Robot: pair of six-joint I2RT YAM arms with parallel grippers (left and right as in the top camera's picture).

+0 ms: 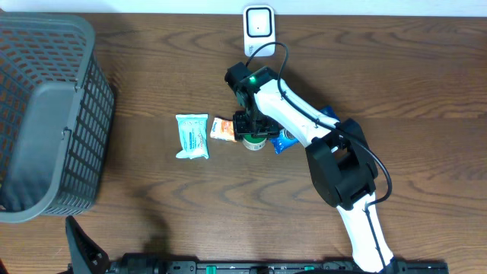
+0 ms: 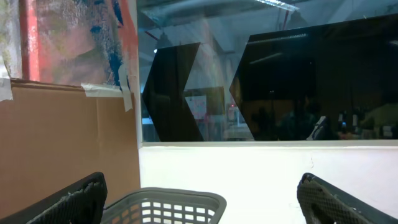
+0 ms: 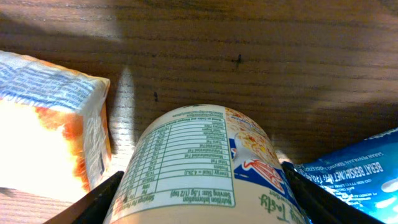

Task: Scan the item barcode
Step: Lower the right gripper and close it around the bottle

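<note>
The left pincer [image 2: 202,182] gapes wide on nothing, and the grey basket [image 1: 46,114] sits far left of the food cup [image 3: 186,155]. On the counter [image 1: 152,68] an orange packet [image 1: 223,129] lies just left of that cup, a blue packet [image 1: 285,141] just right, and the scanner [image 1: 259,23] well beyond it. The right pincer [image 3: 200,173] straddles the cup, but I cannot tell whether it clamps.

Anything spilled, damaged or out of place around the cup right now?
Nothing spilled or damaged. The cup is just crowded: an orange pack on one side and a blue pack on the other, both close beside the jaws.
</note>
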